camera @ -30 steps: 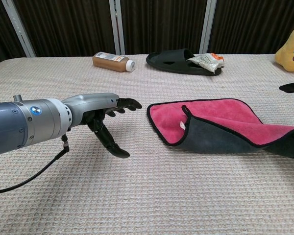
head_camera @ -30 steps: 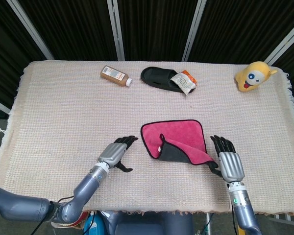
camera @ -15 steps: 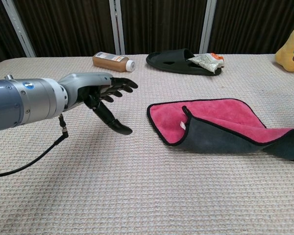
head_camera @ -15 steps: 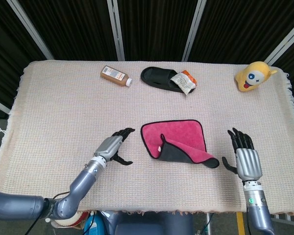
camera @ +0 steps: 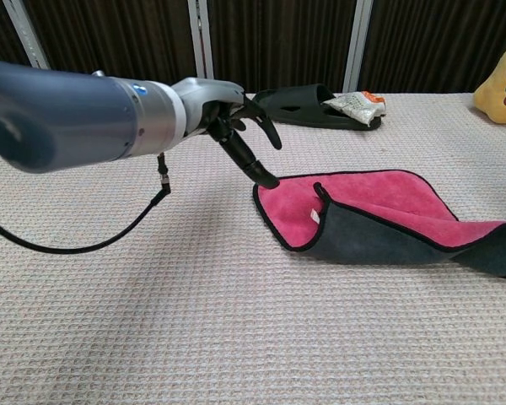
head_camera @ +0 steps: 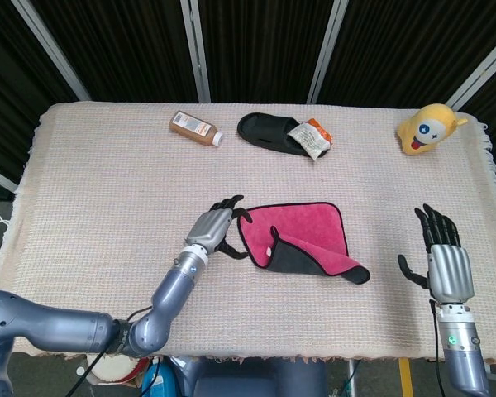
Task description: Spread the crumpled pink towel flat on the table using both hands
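Towel (head_camera: 302,234), pink with a black hem, lies near the middle of the tabletop (head_camera: 107,182), mostly flat but with its front right part folded over so the dark grey underside shows (fold runs from near the front left edge out to the right corner). Left robot hand (head_camera: 216,229) sits just beside the towel's left edge, fingers spread and pointing toward the cloth, thumb angled down at the hem; it grips nothing. From the chest camera the same hand (camera: 236,114) hangs above the towel's far left corner, thumb tip close to the hem, contact not clear. Right robot hand (head_camera: 443,258) is held upright well apart from the towel, off its right corner, fingers straight and apart, empty; head camera only.

Along the far edge: brown bottle (head_camera: 196,128) on its side, black slipper (head_camera: 271,132) with a crumpled packet (head_camera: 310,137) on it, yellow plush toy (head_camera: 427,129) at the right corner.
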Motion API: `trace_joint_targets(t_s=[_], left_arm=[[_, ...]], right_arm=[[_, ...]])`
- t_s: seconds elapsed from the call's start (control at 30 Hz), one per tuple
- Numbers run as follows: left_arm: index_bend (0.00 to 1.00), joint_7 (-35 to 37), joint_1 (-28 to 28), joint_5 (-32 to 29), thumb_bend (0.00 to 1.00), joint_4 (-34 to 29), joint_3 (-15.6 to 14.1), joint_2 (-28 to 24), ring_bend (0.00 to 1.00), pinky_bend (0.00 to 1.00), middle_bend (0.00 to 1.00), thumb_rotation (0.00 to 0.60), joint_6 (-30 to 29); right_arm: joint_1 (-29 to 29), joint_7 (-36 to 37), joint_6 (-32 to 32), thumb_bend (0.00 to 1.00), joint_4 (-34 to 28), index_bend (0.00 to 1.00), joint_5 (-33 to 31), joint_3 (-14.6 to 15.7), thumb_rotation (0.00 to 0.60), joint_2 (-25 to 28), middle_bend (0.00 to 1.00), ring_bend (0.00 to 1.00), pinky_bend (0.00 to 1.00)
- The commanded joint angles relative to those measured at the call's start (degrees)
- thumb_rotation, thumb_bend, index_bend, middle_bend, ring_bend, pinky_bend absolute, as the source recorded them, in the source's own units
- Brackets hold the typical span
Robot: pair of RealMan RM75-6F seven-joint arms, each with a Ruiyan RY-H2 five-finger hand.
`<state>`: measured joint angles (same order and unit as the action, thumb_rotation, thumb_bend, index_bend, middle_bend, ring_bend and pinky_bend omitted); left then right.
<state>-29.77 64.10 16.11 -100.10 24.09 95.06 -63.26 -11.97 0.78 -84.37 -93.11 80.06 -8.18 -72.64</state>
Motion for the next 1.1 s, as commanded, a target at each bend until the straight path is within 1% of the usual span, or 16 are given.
trace_joint_targets(t_s=[0.03,0.1,0.17,0.4,0.53,0.73,1.1], left_arm=[[0.43,-2.62,2.85,-3.29,0.18,2.15,1.71,2.11,0.00,0.00,0.00,0.600,-1.51],[0.46,-4.75,5.30,-5.56,0.20,4.56,2.61,4.21,0.00,0.00,0.00,0.600,-2.50],[0.48,-7.79,8.08,-6.28,0.21,7.58,2.35,6.80,0.00,0.00,0.00,0.600,-3.82],[0.46,-11.29,11.11,-6.98,0.22,13.47,2.84,11.03,0.00,0.00,0.00,0.600,-5.94],[0.43,-13.24,12.66,-8.48,0.25,18.02,4.06,13.27,0.00,0.00,0.00,0.600,-4.25],[0.41,-15.39,14.02,-9.76,0.28,21.55,4.81,15.23,0.00,0.00,0.00,0.600,-2.57],[0.41,-17.20,16.17,-9.99,0.32,28.56,6.09,19.28,0.00,0.00,0.00,0.600,0.12]], right_arm=[[0.37,1.82,-0.19,0.35,0.35,0.00,0.27,-0.13,0.600,0.39,0.03,0.00,0.06],[0.69,4.12,-0.34,0.35,0.90,0.00,0.58,-0.22,0.600,0.53,0.03,0.00,0.06],[1.05,6.75,-0.02,0.35,1.70,0.00,0.50,-0.04,0.600,0.39,0.03,0.00,0.06],[1.31,9.26,-0.22,0.35,2.66,0.00,1.80,0.06,0.600,0.54,0.03,0.00,0.06],[1.52,10.55,-0.46,0.35,2.21,0.00,2.45,-0.01,0.600,1.01,0.03,0.00,0.06],[1.53,11.71,0.26,0.35,2.26,0.00,1.99,-0.21,0.600,1.24,0.03,0.00,0.06],[1.45,14.94,1.15,0.35,3.39,0.00,0.86,-1.28,0.600,1.47,0.03,0.00,0.06]])
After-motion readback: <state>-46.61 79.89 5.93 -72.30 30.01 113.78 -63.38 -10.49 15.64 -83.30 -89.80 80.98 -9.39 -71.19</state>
